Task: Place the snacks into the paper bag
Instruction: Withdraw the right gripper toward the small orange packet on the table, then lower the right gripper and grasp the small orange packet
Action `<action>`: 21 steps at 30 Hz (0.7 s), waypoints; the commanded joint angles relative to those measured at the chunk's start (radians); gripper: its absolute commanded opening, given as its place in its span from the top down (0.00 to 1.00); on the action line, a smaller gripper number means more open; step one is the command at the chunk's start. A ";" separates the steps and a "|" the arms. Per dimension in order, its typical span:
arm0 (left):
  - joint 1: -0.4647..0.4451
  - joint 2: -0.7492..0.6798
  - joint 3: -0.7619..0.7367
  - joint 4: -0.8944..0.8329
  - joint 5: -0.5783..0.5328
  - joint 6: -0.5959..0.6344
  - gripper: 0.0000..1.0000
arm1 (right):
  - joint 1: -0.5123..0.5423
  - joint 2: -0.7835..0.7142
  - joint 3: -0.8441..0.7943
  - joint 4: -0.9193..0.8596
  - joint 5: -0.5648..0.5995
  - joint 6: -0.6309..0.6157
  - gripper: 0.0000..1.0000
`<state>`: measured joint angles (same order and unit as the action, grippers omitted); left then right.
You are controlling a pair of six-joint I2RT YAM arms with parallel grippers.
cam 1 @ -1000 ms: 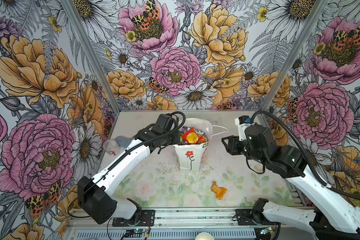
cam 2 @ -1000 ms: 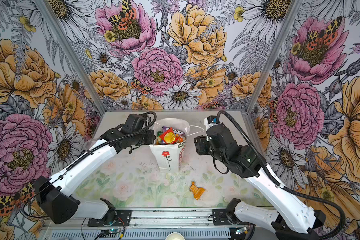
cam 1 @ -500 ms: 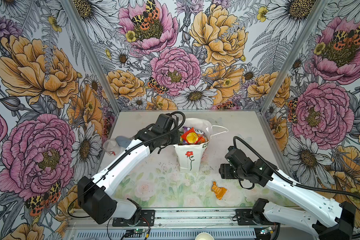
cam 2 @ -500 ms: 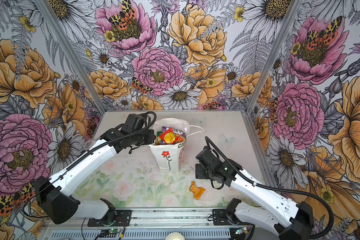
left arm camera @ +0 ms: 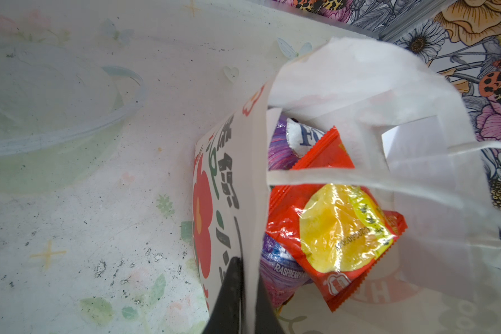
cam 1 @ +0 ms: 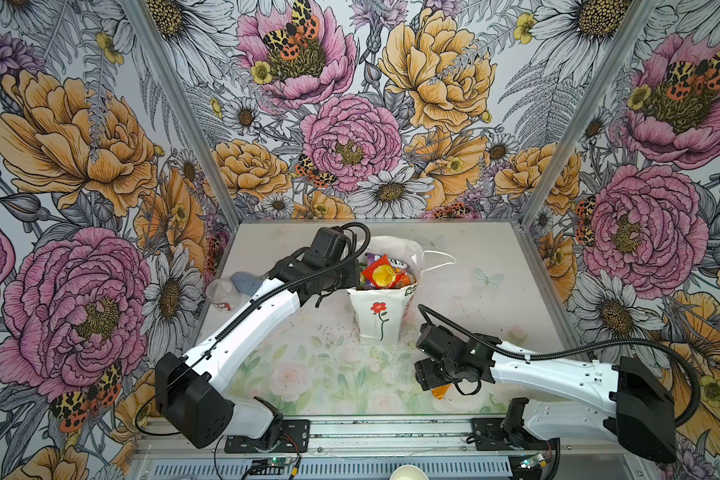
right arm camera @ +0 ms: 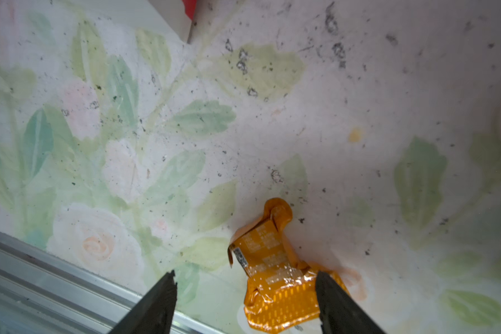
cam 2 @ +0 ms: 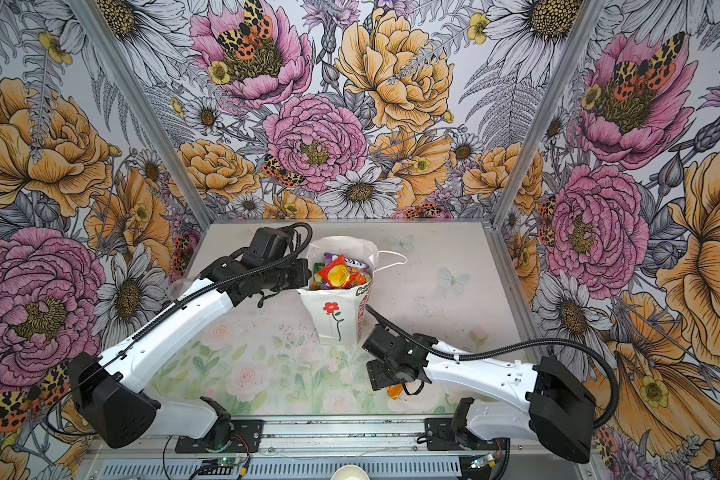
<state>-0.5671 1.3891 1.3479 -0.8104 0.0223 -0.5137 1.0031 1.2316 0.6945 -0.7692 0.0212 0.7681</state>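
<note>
Tabletop (right arm camera: 272,115): pale floral print, scuffed.
Right gripper (right arm camera: 246,274): nearer arm, jaws wide apart and empty, over small crumpled orange foil packet (right arm camera: 275,269), which lies off-centre toward one finger, long axis crossing the closing line.
Left gripper (left arm camera: 245,277): pinched on the rim of tall white paper bag (left arm camera: 344,86).

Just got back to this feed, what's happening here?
The left gripper is shut on the rim of the tall white paper bag with a red flower print, which holds glossy snack packets, a red-and-yellow one on top. The right gripper hangs low over the table, fingers open above a small crumpled orange packet, not yet gripped.
</note>
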 commanded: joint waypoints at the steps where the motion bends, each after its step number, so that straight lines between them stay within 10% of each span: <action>1: 0.011 -0.027 0.008 0.043 0.004 0.024 0.92 | 0.019 0.032 -0.001 0.050 0.047 -0.007 0.22; 13: 0.009 -0.028 0.008 0.043 0.005 0.024 0.92 | 0.048 0.139 0.002 0.053 0.095 0.028 0.23; 21: 0.009 -0.030 0.009 0.044 0.004 0.024 0.92 | 0.062 0.135 -0.004 0.053 0.107 0.039 0.51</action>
<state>-0.5644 1.3891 1.3479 -0.8104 0.0223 -0.5137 1.0561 1.3743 0.6941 -0.7238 0.0990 0.7937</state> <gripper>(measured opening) 0.081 0.511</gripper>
